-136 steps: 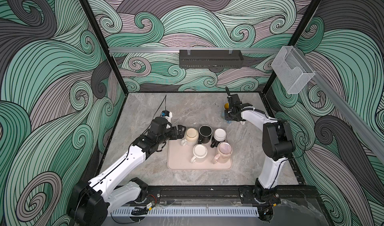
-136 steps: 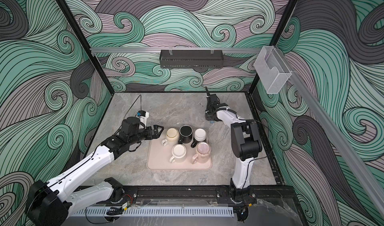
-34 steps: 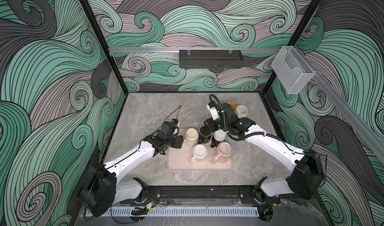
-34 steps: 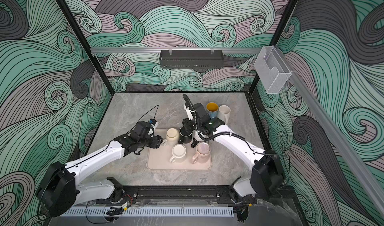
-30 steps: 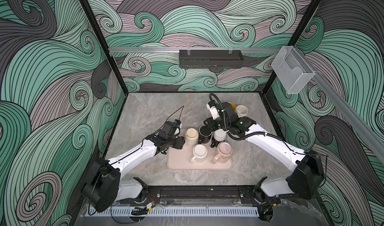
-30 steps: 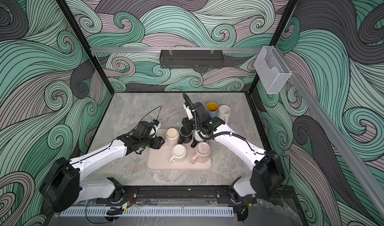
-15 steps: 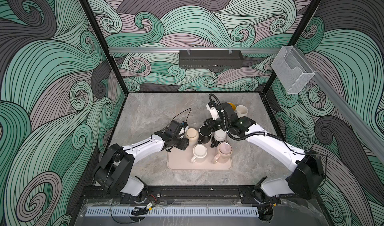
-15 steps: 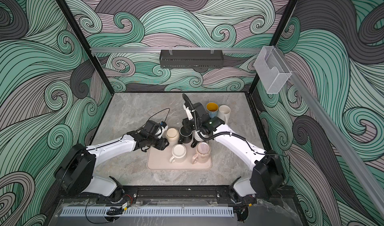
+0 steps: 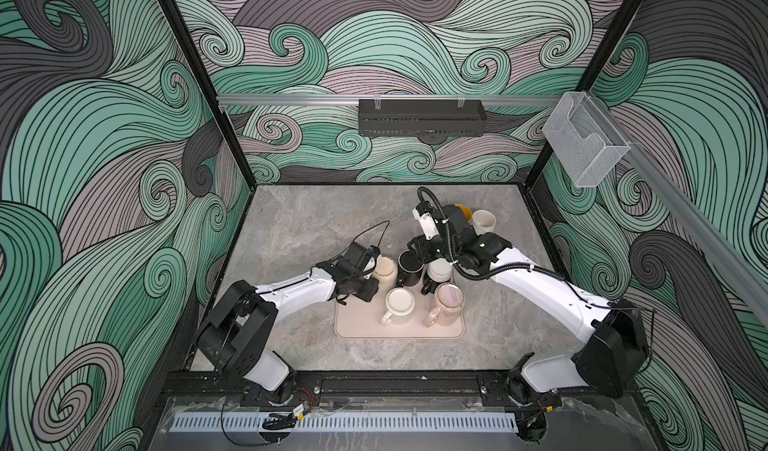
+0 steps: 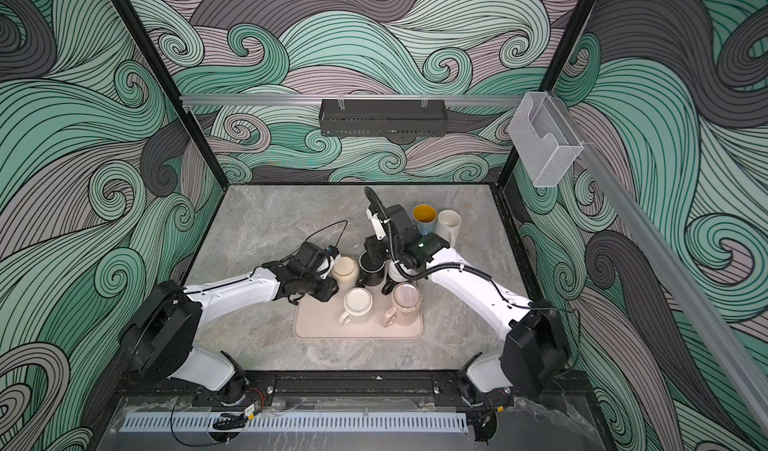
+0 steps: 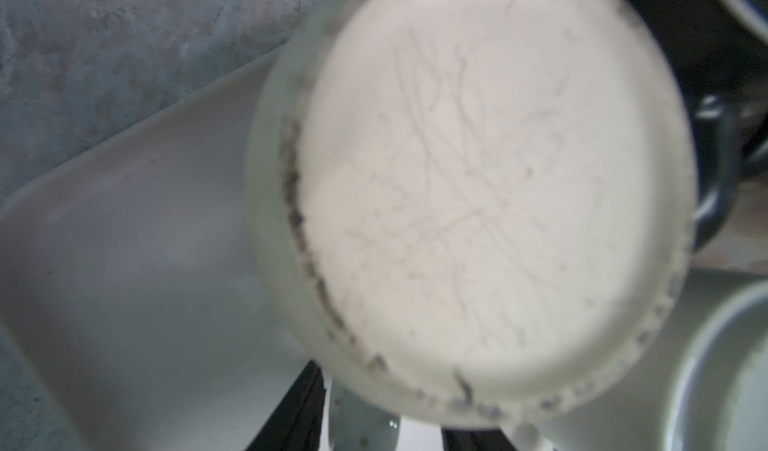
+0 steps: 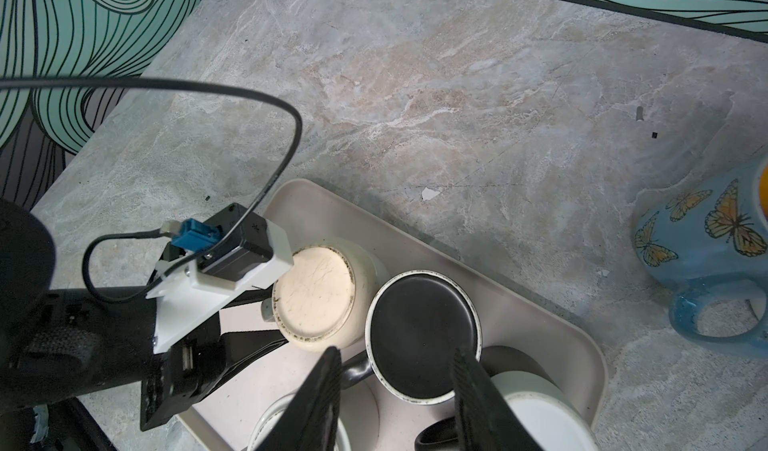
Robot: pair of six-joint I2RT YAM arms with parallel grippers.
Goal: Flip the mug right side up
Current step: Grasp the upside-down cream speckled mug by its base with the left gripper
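Note:
A cream mug stands upside down at the back left of the beige tray; its scuffed base fills the left wrist view. My left gripper lies low at its left side. The black fingers straddle the grey handle, with a sliver of gap showing, so it is open. A black mug stands upside down beside it. Just above that mug hovers my right gripper, open and holding nothing.
On the tray also stand a white mug, base up, a cream mug and a pink one. Upright at the back right are a blue butterfly mug and a white mug.
My left arm has pushed in to the cream mug and its jaws have narrowed around the handle. The right arm has held still above the black mug for the last second.

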